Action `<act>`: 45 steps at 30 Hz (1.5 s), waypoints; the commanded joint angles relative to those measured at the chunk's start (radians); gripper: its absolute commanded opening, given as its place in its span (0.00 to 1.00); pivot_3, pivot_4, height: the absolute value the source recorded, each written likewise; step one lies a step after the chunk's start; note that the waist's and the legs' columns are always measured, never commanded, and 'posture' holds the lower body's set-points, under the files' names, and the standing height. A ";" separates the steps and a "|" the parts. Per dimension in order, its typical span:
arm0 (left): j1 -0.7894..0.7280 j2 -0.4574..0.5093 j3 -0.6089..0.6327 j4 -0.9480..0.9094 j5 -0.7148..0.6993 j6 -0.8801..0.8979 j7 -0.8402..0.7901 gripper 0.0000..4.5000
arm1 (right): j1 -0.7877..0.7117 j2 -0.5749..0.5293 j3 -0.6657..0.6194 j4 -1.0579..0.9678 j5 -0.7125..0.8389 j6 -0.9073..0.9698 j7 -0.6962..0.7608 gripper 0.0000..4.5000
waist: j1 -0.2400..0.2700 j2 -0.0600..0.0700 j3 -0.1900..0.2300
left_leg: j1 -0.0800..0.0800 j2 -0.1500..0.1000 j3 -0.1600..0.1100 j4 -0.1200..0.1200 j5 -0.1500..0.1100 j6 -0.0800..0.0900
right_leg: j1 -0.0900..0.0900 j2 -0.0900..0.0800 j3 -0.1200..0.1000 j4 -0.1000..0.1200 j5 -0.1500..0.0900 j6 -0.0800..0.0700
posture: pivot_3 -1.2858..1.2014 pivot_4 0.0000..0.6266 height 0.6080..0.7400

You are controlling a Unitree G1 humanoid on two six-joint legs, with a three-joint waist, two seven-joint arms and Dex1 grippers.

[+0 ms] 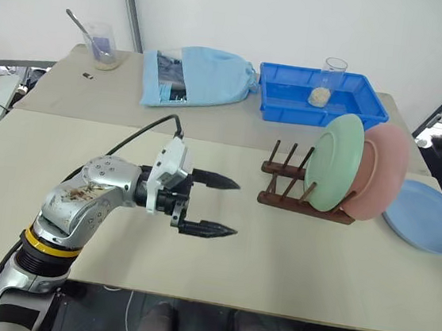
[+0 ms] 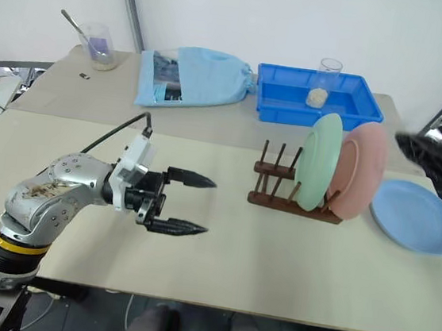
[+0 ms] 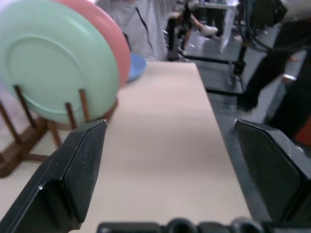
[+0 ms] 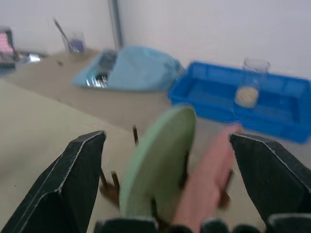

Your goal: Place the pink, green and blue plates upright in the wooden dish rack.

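Two plates racked, one outstanding.

I see the green plate (image 1: 335,162) and pink plate (image 1: 380,184) upright in the wooden rack (image 1: 286,187); the blue plate (image 1: 426,216) lies flat on the table (image 1: 195,250) just beside it. My left gripper (image 1: 210,205) hangs released and empty, and my right gripper (image 4: 167,182) stands spread, holding nothing.

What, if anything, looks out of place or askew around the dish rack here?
The blue plate lies flat on the table beside the wooden dish rack, not racked. The green plate and pink plate stand in the rack, crowded at one end; the pink one leans.
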 commanded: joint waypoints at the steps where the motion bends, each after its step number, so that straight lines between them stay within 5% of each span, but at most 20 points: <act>1: -0.013 0.000 -0.015 -0.034 0.024 -0.036 -0.020 1.00 | 0.231 0.008 -0.087 -0.096 -0.258 -0.096 0.203 1.00 | -0.001 0.000 0.000 | 0.000 0.000 0.000 0.000 0.000 0.000 | 0.001 0.000 0.000 0.000 0.000 0.000 | 0.52 0.24 0.67; 6: -0.009 -0.012 -0.042 -0.055 0.055 -0.051 -0.016 1.00 | 0.420 0.019 0.173 0.007 -0.669 -0.482 0.250 1.00 | -0.011 -0.001 0.000 | 0.004 0.000 0.002 0.000 0.000 0.000 | 0.003 -0.001 0.000 -0.001 -0.001 -0.002 | 0.52 0.24 0.67; 15: 0.008 -0.028 -0.034 -0.115 0.039 -0.024 0.020 1.00 | -0.084 0.086 0.768 0.558 -0.998 -0.803 0.172 1.00 | -0.019 0.000 0.000 | 0.005 -0.001 0.003 -0.001 0.000 0.000 | 0.003 0.000 0.002 0.000 -0.001 -0.003 | 0.52 0.24 0.67; 20: 0.010 -0.034 -0.032 -0.136 0.023 -0.012 0.036 1.00 | -0.313 0.157 0.913 0.827 -1.104 -0.861 0.153 1.00 | -0.014 0.000 0.000 | 0.006 -0.001 0.003 -0.001 0.000 0.000 | 0.003 0.000 0.002 0.001 0.000 -0.001 | 0.52 0.24 0.67; 23: 0.011 -0.034 -0.033 -0.138 0.026 -0.015 0.042 1.00 | -0.392 0.189 0.947 0.935 -1.142 -0.858 0.132 0.83 | -0.011 0.001 0.000 | 0.006 -0.002 0.003 0.000 0.000 0.000 | 0.003 -0.001 0.003 0.001 0.000 0.000 | 0.52 0.24 0.67; 33: 0.006 -0.036 -0.033 -0.118 0.034 -0.030 0.045 1.00 | -0.387 0.220 0.933 0.923 -1.149 -0.800 0.111 0.05 | -0.007 0.001 0.000 | 0.006 -0.002 0.003 0.000 0.000 0.000 | 0.004 -0.001 0.002 0.001 0.001 0.002 | 0.52 0.24 0.67; 41: 0.022 -0.021 0.063 -0.113 -0.030 -0.001 0.073 1.00 | -0.264 0.130 0.770 0.613 -1.169 -0.753 0.005 0.01 | -0.005 0.002 0.000 | 0.008 -0.002 0.001 0.000 0.000 0.000 | 0.008 -0.001 0.002 0.001 0.000 0.002 | 0.52 0.24 0.67; 45: 0.057 0.024 0.112 -0.101 -0.019 0.000 0.086 1.00 | -0.377 0.081 0.680 0.438 -1.133 -0.780 -0.015 0.01 | -0.022 0.007 0.000 | 0.008 -0.002 0.004 0.000 0.000 0.000 | 0.005 -0.001 0.003 0.002 0.001 0.002 | 0.52 0.24 0.67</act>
